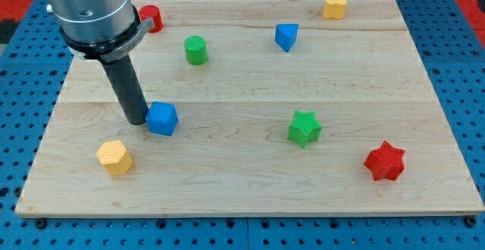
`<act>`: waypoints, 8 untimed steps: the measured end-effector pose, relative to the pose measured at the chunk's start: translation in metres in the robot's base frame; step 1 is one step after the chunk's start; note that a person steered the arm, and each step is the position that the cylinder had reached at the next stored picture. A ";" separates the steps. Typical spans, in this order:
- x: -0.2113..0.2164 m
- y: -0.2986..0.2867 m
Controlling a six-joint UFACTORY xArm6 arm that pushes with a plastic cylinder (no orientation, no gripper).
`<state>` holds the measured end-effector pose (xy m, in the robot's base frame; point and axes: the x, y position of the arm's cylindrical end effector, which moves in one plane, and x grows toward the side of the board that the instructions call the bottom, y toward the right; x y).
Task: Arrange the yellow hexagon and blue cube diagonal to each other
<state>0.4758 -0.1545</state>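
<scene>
My tip sits touching the blue cube on its view-left side, left-centre of the bench. No claw on this rig, just the rod. Yellow hexagon lies near, toward the view's bottom-left of the cube (already diagonal, close to the bench's lower-left corner). Bare wood runs to the view's right of the cube as far as the green star. Light wooden bench on blue pegboard.
</scene>
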 end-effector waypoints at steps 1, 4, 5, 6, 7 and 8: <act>-0.010 0.003; -0.018 0.024; -0.011 -0.012; 0.047 -0.069; 0.094 -0.119; 0.115 -0.047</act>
<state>0.5909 -0.2016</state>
